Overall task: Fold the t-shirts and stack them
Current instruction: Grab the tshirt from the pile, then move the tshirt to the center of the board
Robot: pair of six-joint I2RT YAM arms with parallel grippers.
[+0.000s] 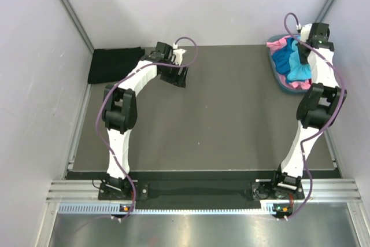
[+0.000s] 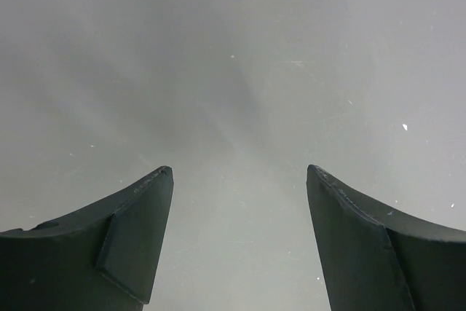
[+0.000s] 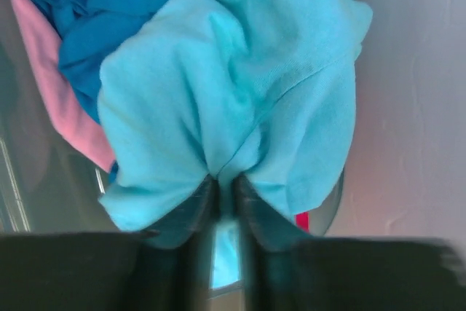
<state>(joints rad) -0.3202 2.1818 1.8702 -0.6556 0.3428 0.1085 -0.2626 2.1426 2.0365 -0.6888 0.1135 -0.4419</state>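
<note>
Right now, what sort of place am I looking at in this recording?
Probably a lab test cell, not a home: two robot arms bolted to a metal rail beside a dark table, plain white panels on three sides, and a tub of crumpled shirts in the far corner.

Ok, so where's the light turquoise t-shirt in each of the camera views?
Top external: the turquoise t-shirt is at upper right, heaped in the tub.
Left wrist: not in it; only the open left gripper over a grey surface.
Right wrist: it fills the centre, pinched in the right gripper.
Shared landmark: the royal blue shirt, on its left in both views.
</note>
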